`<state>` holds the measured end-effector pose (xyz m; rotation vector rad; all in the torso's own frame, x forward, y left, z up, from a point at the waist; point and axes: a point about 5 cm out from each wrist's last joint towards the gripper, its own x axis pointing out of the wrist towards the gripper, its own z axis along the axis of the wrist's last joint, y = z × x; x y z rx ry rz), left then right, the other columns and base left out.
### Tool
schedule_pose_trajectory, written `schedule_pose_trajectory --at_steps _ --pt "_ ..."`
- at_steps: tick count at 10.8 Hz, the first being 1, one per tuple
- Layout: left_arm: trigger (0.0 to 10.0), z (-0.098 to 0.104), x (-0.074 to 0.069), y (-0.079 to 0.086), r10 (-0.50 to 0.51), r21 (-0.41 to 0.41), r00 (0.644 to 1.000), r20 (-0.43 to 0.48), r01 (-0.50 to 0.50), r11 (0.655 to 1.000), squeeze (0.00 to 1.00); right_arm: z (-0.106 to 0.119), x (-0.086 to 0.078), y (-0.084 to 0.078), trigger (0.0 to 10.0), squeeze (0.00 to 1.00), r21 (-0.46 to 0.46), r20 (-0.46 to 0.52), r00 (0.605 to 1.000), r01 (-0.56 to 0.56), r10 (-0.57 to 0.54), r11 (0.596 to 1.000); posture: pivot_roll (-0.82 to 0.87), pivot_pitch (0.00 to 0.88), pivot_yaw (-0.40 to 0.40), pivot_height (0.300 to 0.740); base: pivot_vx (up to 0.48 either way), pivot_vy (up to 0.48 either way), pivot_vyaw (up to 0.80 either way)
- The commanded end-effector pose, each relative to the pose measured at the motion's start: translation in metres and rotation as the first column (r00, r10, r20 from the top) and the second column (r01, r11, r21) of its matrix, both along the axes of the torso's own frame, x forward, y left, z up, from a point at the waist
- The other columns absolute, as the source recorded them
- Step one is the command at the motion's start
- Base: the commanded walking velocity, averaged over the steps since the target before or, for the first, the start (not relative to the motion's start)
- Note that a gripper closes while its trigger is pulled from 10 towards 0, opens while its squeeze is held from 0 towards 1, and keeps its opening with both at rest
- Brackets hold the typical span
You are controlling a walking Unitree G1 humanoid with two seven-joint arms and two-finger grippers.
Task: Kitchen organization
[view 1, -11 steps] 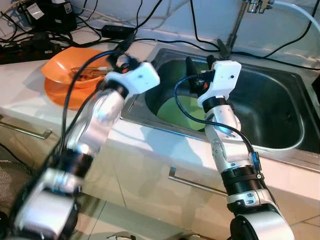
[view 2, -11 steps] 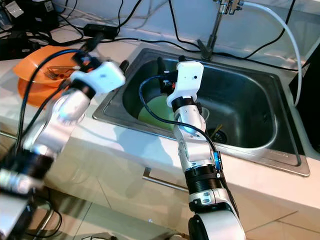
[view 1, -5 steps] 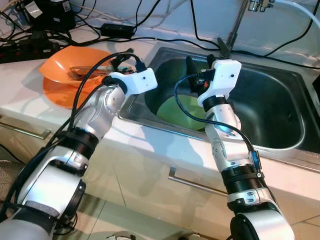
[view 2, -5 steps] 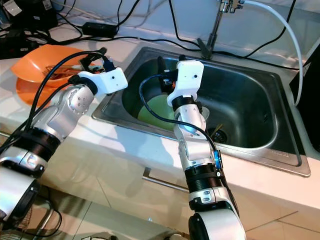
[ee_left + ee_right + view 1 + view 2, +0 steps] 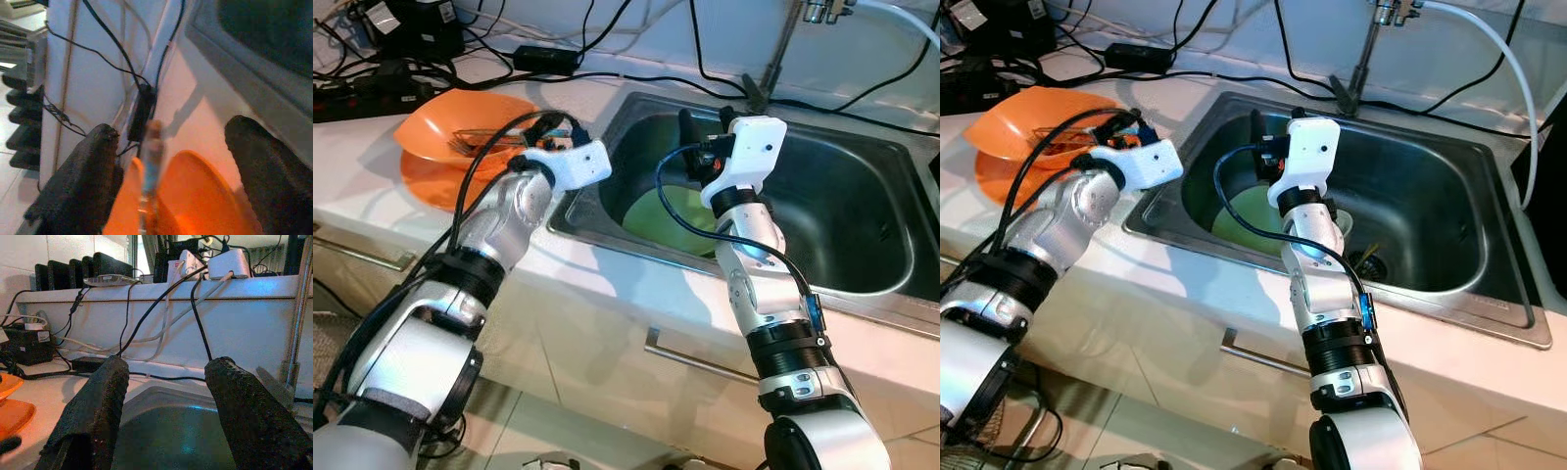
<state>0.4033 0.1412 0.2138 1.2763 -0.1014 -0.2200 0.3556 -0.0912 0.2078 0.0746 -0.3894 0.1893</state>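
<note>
An orange bowl stands on an orange plate on the white counter, left of the sink, with metal utensils lying in it. My left gripper hovers at the bowl's right rim, open. In the left wrist view a thin blurred utensil handle stands between the fingers without touching them, above the bowl. A green plate lies in the steel sink. My right gripper is held above the sink's left part, open and empty, as its pads show.
Black cables, a power strip and adapters crowd the back of the counter. A faucet and a white hose rise behind the sink. Cabinet handles run below the counter edge.
My left arm has swung a little left and down, bringing its gripper closer to the orange bowl. The right arm has stayed put.
</note>
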Motion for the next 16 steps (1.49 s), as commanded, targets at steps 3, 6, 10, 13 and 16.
schedule_pose_trajectory --at_steps 3,6,10,13,16 --pt "0.0 0.007 0.002 -0.006 -0.026 -0.012 0.999 0.030 0.027 1.000 0.00 0.005 0.001 -0.003 10.0 0.00 0.012 0.016 1.000 0.008 -0.008 1.000 0.09 0.044 -0.021 0.740 0.000 0.000 0.00" --pt "0.0 0.005 0.002 -0.006 -0.023 -0.013 1.000 0.021 0.023 1.000 0.00 0.004 0.001 -0.002 10.0 0.00 0.011 0.012 1.000 0.007 -0.007 1.000 0.09 0.044 -0.021 0.740 0.000 0.000 0.00" --pt "0.0 0.006 0.002 -0.007 -0.030 -0.006 0.999 0.023 0.030 1.000 0.00 0.004 0.002 -0.002 10.0 0.00 0.010 0.010 1.000 0.008 -0.008 1.000 0.09 0.042 -0.022 0.740 0.000 0.000 0.00" --pt "0.0 0.010 0.002 -0.010 -0.040 0.007 0.998 0.053 0.040 0.999 0.00 0.003 0.001 -0.002 10.0 0.00 0.011 0.008 1.000 0.009 -0.009 1.000 0.09 0.039 -0.022 0.740 0.000 0.000 0.00" --pt "0.0 0.027 0.001 -0.012 -0.060 -0.012 0.982 0.181 0.063 0.998 0.00 0.003 0.002 0.000 10.0 0.00 0.012 0.009 1.000 0.002 -0.002 1.000 0.09 0.027 -0.025 0.740 0.000 0.000 0.00"
